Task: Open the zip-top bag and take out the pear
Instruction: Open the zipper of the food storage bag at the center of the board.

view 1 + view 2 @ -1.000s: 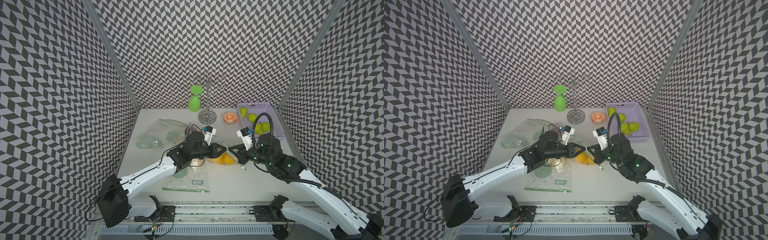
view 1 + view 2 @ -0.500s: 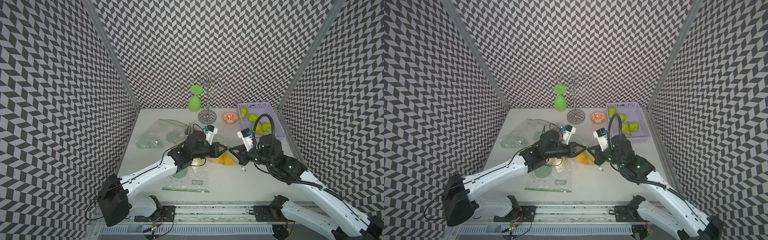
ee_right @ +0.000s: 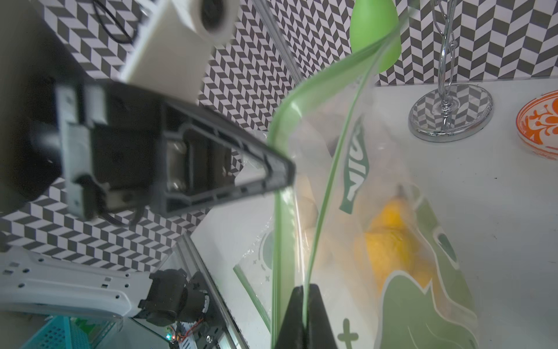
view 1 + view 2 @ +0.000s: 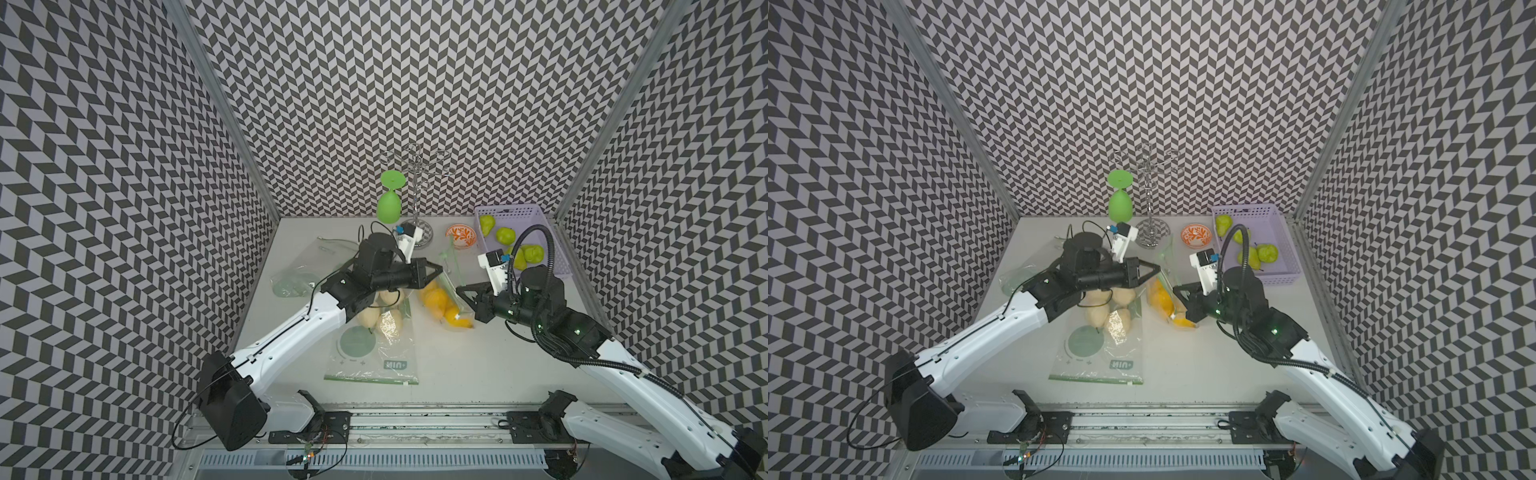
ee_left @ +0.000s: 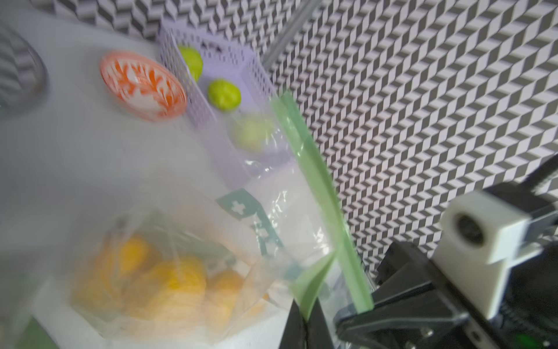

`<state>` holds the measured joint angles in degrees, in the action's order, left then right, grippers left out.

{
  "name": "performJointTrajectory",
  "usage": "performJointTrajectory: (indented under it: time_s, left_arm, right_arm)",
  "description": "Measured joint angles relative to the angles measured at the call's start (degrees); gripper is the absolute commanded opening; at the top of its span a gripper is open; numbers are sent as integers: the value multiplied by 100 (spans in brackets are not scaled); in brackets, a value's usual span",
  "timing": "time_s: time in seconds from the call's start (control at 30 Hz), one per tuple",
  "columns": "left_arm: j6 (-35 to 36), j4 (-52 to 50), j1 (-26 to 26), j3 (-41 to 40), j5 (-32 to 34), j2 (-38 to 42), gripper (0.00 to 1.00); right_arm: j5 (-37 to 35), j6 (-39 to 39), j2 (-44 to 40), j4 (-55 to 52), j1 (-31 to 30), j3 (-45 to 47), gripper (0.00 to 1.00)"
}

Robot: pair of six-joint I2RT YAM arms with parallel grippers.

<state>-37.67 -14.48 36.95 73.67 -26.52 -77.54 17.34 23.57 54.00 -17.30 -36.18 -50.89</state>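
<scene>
Green label (image 4: 395, 365) on flat bag (image 4: 368, 374), letters roughly "UIN"

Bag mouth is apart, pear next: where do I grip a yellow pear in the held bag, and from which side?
Grip the yellow pear whose stem points toward the mouth, across its narrow neck below that stem. Enter through the gap between the green zip strips; bag film closes every other side. Left pincer and right pincer are shut on those strips, so one likely must release first.

bright, even light from above in both top views; soft faint shadows on tabletop (image 4: 478, 365). walls (image 4: 104, 208) bend near edges. left wrist view blurry, orange bowl (image 5: 142, 86) smeared, glints on zip-top bag (image 5: 271, 217). right wrist view sharper.
</scene>
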Motion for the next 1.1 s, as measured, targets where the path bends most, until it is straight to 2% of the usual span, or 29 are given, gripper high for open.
performJointTrajectory:
  time_s: [0.17,0.27,0.37,0.47,0.63,0.77,0.87,0.9,0.97,1.03,1.1]
  left_arm:
    - [509,-802,-605,1580,-610,-448,0]
    - [815,-1279,-706,2505,-933,-894,0]
    - [1069,-1515,-697,2920,-1191,-1196,0]
    - [1231,-1556,-597,2555,-1303,-1200,0]
    - [1268,-1255,-140,1119,-1303,-1141,0]
    - [1196,-966,245,247,-1279,-1141,0]
    - [1141,-800,483,92,-1305,-1141,0]
    - [1121,-732,560,92,-1325,-1141,0]
    - [1106,-597,686,116,-1342,-1141,0]
    - [1102,-516,758,184,-1311,-1167,0]
    - [1104,-483,813,313,-1290,-1246,0]
  right_arm:
    - [-33,935,245,850,2,-90,0]
    - [-151,1532,179,1250,9,-87,0]
    - [-398,2109,-114,1399,31,85,0]
    - [-741,2664,-761,1388,39,660,0]
    - [-1233,3609,-2175,964,42,2020,1]
    - [-1519,4286,-3532,55,42,2994,2]
    - [-1882,4682,-4472,-892,42,3132,4]
    - [-2041,4813,-4813,-1167,42,3115,9]
    - [-2330,4981,-5182,-1676,42,2970,25]
    - [-2564,5025,-5171,-2083,42,2763,39]
    - [-2693,4935,-5007,-2297,42,2603,46]
